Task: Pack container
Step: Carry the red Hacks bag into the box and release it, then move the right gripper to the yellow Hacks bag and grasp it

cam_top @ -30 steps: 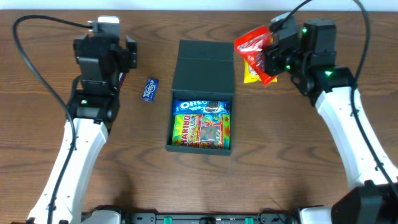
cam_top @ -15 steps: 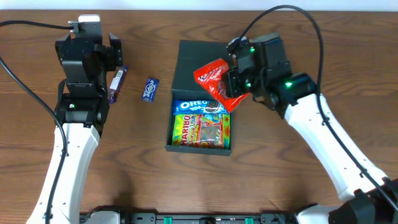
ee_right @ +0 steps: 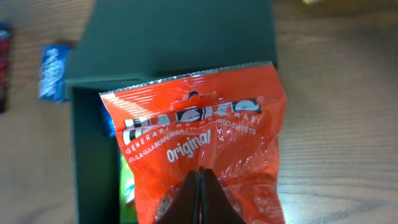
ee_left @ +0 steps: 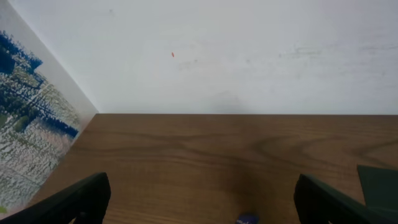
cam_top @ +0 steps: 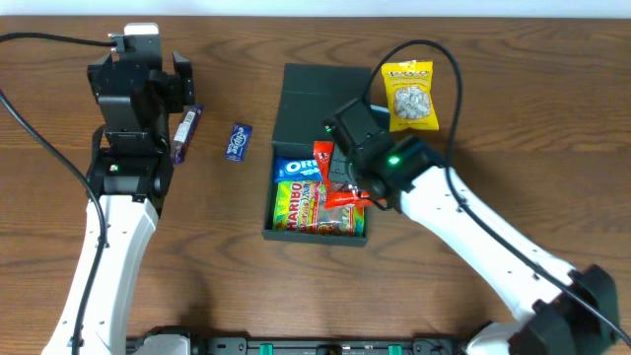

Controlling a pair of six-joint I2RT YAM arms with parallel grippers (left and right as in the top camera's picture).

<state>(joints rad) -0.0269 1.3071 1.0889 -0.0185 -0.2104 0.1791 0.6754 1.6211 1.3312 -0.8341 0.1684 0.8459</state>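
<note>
Right claw point(ee_right: 200, 185), clamped on a red plastic snack bag point(ee_right: 199, 124), hangs directly over the open dark green squarish container point(cam_top: 323, 99); the bag's long axis follows the box's. Left claw point(ee_left: 202, 202), spread empty, sits well left.

The red bag point(ee_right: 199, 149) reads "Original", the blue pack point(cam_top: 296, 168) "OREO", the yellow-green pack point(cam_top: 314, 209) "HARIBO".

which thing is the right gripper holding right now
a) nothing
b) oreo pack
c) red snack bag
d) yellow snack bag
c: the right gripper is pinched shut on the red snack bag, held over the open container.
</note>
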